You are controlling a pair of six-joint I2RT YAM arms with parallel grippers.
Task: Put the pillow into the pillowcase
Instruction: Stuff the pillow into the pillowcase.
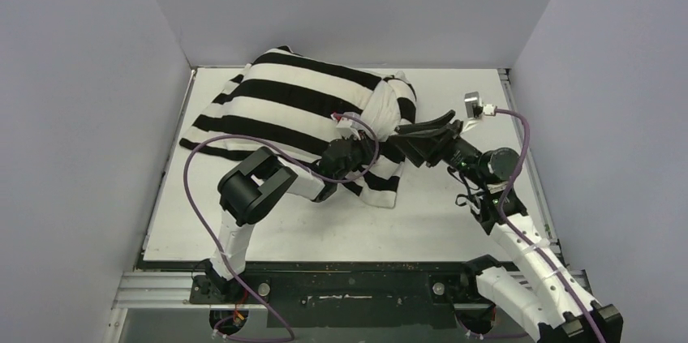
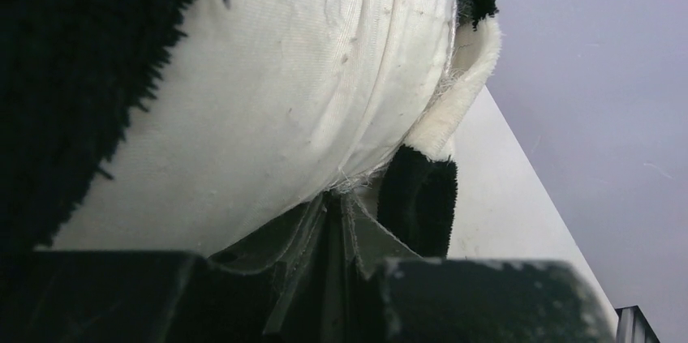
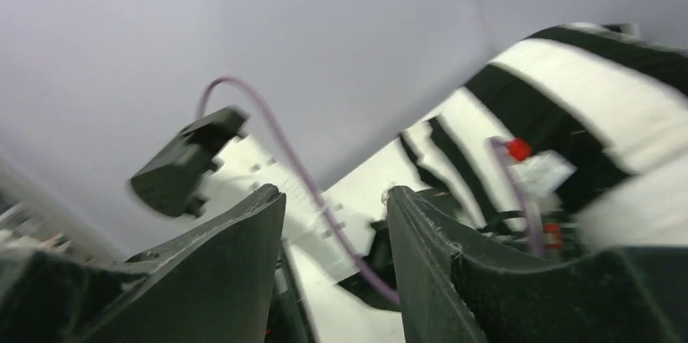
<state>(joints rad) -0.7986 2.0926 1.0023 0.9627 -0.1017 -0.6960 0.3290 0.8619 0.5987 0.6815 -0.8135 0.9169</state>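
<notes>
The black-and-white striped pillowcase [image 1: 300, 100] lies bulging at the back of the table, covering most of the pillow. A bare off-white end of the pillow [image 1: 380, 109] sticks out at its right. My left gripper [image 1: 361, 142] sits under that end. In the left wrist view its jaws [image 2: 337, 197] are shut, pinching the pillow's woven cloth [image 2: 268, 100], with fluffy pillowcase [image 2: 73, 75] on both sides. My right gripper [image 1: 414, 134] hangs just right of the pillow's end, open and holding nothing. The right wrist view shows the gap [image 3: 334, 197] between its fingers and the pillowcase [image 3: 584, 92] beyond.
Grey walls enclose the white table [image 1: 454, 213] on three sides. Purple cables loop from both arms, one [image 1: 191, 189] arching left of the left arm. A small camera module [image 3: 187, 160] shows in the right wrist view, beyond the fingers.
</notes>
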